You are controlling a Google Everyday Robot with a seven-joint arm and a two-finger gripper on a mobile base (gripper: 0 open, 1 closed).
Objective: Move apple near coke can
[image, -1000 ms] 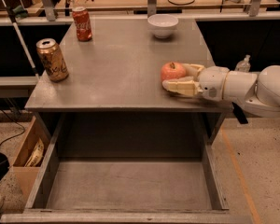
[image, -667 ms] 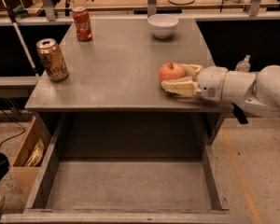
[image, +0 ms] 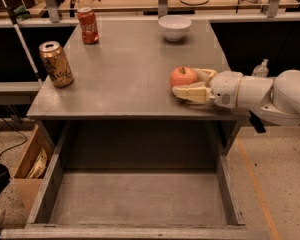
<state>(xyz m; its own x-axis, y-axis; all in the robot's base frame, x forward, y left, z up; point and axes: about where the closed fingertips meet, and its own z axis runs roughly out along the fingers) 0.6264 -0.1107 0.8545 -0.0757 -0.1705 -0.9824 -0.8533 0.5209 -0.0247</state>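
- Currently the apple (image: 183, 77) rests on the desk (image: 125, 79) close to its right front edge, between the two fingers of the gripper (image: 189, 82).
- Reaching in from the right, the gripper lies low and level over the desk. Its fingers (image: 192, 92) are pinched on the apple, one along the near side and the other behind the far side.
- Being round, the apple has no clear long axis. Its reddish side faces the camera, and I cannot tell which way the stem points.
- Well apart from it, the coke can (image: 87, 25) stands upright at the far left of the desk, long axis vertical and silver top up.
- A gold can (image: 56, 64) stands upright near the left edge, nearer the camera than the coke can.
- A white bowl (image: 174, 27) sits at the far edge, right of the coke can.
- Below the desk an open drawer (image: 135, 199) is pulled out toward the camera.
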